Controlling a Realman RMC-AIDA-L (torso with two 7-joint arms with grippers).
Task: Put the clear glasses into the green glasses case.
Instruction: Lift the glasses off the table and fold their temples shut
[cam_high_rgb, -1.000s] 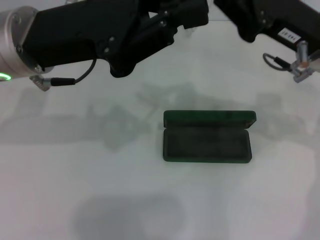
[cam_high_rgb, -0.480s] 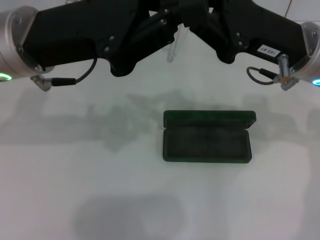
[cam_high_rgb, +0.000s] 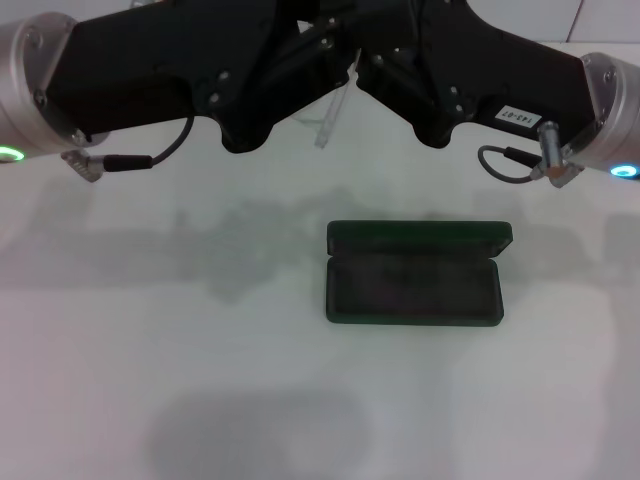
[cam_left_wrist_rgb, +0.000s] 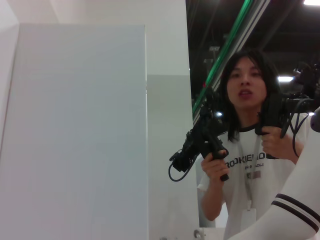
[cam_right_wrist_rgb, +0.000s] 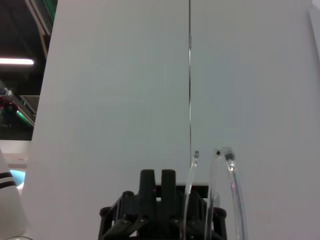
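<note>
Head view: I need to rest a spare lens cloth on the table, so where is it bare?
The table is bare left of, right of and in front of the open green glasses case. Behind it is crowded: the left gripper and right gripper meet above, the right one holding the clear glasses.

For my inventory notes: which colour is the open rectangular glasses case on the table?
Dark green hinged glasses case, with darker lining; head view shows it best.

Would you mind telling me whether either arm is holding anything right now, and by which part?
The clear glasses hang between the two grippers above the open green glasses case; the right gripper holds them, but where cannot be told.
</note>
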